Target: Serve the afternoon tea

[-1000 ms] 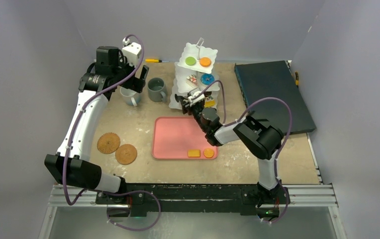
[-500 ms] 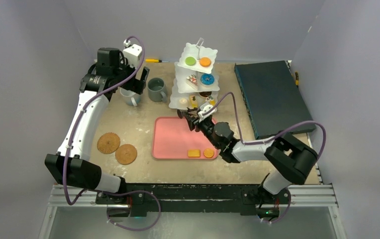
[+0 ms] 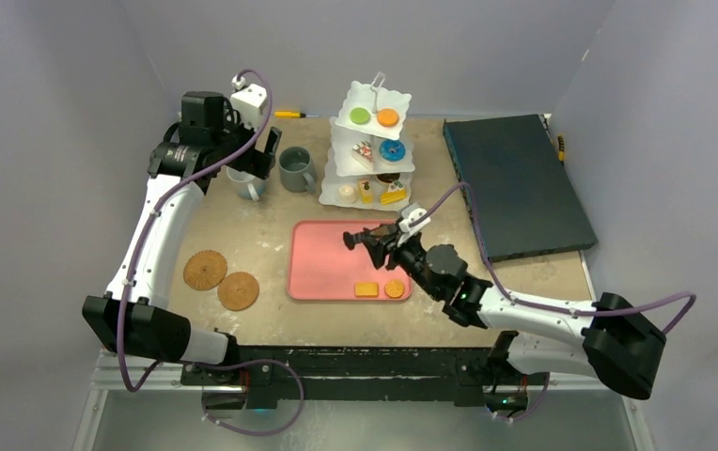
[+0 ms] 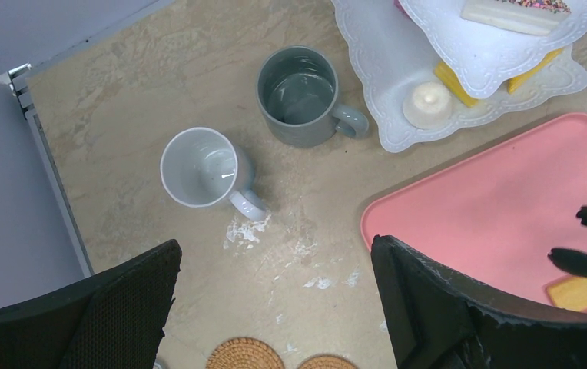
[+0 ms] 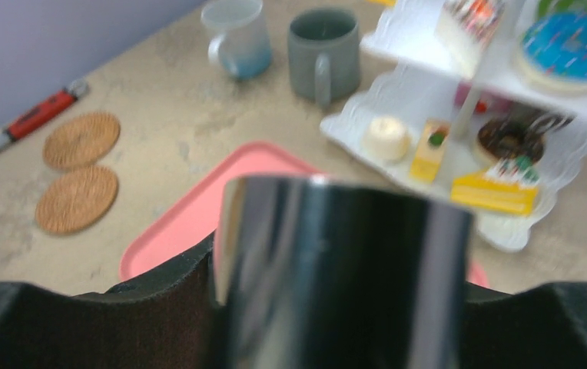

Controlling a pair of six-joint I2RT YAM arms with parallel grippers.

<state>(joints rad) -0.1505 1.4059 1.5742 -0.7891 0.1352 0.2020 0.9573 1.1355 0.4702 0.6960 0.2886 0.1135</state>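
The white three-tier stand (image 3: 351, 94) at the back holds several toy pastries and donuts. A yellow biscuit (image 3: 366, 289) and an orange round pastry (image 3: 394, 288) lie on the pink tray (image 3: 327, 258). My right gripper (image 3: 402, 246) is shut on black tongs (image 3: 365, 239) over the tray; the tong tips (image 4: 586, 261) stand apart with nothing between them. My left gripper (image 3: 242, 141) is open and empty, high above the white mug (image 3: 245, 181) and the grey mug (image 3: 295, 169). Two cork coasters (image 3: 205, 270) (image 3: 239, 290) lie at the front left.
A dark flat box (image 3: 515, 183) fills the right side of the table. An orange-handled tool (image 3: 289, 114) lies at the back edge. Grey walls close in the left, back and right.
My right arm has drawn back from the stand's bottom tier toward the near side, carrying the tongs over the tray. The left arm has hardly moved.
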